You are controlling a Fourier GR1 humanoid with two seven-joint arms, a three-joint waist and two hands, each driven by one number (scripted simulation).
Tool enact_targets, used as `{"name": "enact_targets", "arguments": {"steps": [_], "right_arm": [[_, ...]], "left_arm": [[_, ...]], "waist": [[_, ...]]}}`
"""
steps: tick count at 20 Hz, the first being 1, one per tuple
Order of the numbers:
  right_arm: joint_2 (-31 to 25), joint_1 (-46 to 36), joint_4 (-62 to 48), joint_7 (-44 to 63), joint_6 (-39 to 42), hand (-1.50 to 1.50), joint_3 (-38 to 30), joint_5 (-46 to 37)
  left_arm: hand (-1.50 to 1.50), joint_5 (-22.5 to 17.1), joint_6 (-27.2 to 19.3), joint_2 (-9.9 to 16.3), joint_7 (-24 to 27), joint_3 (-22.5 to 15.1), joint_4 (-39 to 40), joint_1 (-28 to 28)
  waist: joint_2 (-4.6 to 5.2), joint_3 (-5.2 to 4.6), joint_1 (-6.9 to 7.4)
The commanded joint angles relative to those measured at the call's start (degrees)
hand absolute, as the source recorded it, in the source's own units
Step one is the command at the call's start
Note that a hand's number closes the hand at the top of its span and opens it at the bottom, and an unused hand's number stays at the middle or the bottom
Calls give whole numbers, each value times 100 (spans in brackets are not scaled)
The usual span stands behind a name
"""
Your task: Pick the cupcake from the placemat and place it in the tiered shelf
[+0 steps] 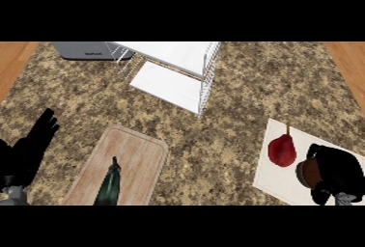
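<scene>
Right hand [335, 176] curled round the cupcake [308, 172] on the placemat [274, 181], beside a pear [282, 150]. Left hand [28, 152] resting, fingers spread. Shelf [178, 72], far from placemat, not yet filled; carry and placing remain.

You see very little of the robot's body here, only its two hands and scraps of the forearms at the lower edge. The left hand [28, 149] is matte black all over, with slim, tapered fingers and a broader dark palm below them. Under it you can make out a small patch of pale grey forearm [13, 197], smooth, with a darker fitting where it meets the wrist. The right hand [341, 171] is the same plain black, bulkier and rounded in outline, with a short thick thumb. A sliver of grey wrist [345, 198] shows beneath it. No markings or cables are visible.
</scene>
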State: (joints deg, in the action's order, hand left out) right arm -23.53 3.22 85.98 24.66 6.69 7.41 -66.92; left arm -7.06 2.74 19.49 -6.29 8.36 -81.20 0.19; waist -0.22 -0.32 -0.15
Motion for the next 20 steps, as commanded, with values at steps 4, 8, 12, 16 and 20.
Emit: {"name": "enact_targets", "arguments": {"steps": [4,8,12,16,20], "right_arm": [[1804,-1147,640,1434,376,150,1318,-726],[2313,-2081,437,2216,227,150,2201,-438],[2338,-3138,170,3511,-75,150,2700,40],[2347,-3970,156,4652,-500,150,3150,689],[2349,-4623,627,5245,-951,150,3100,1274]], "left_arm": [[0,170,-11,-212,-2,-286,-120,-7],[0,179,152,-90,13,-331,9,-321],[0,245,108,-220,13,-456,5,-358],[0,337,24,-237,-14,-477,22,-372],[0,216,103,-170,-163,-374,154,-492]], "waist": [[38,21,294],[110,18,683],[90,25,729],[59,26,680],[16,22,591]]}}
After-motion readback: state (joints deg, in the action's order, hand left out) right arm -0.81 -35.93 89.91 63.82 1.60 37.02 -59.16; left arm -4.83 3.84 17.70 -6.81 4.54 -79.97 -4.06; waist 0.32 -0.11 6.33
